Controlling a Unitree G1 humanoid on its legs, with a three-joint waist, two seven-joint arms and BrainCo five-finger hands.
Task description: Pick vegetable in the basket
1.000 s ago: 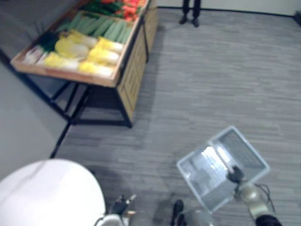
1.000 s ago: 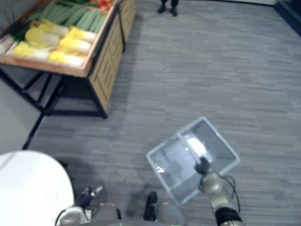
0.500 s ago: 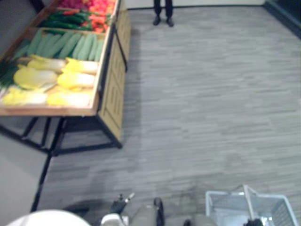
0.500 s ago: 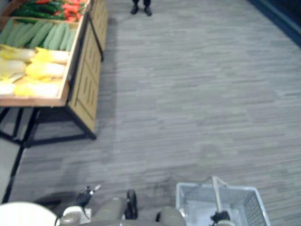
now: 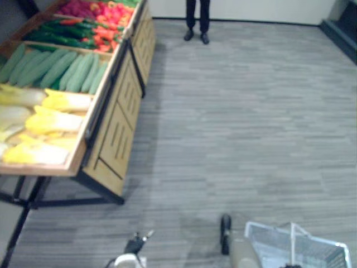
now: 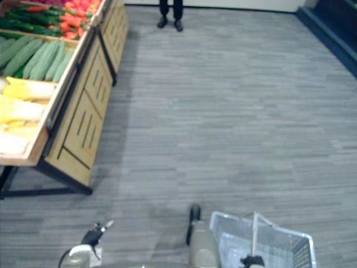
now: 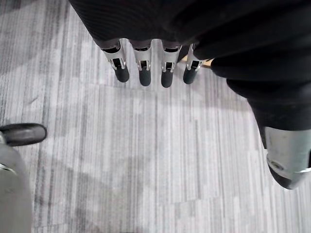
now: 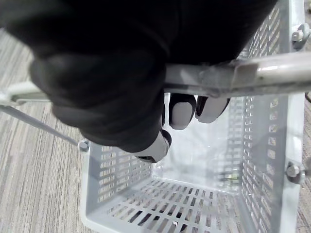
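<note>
Basket (image 8: 194, 204): grey slotted plastic, handle (image 8: 252, 73) gripped by right hand (image 8: 121, 87).

A wooden counter (image 5: 120, 131) with slotted side panels is standing at 9 o'clock, resting on a black frame (image 6: 44, 191). A grey plank floor (image 5: 251, 128) is spreading across the middle. A person (image 5: 197, 17) in dark trousers and shoes is standing at 12 o'clock. A dark ledge (image 6: 329, 33) is running along at 2 o'clock.
</note>
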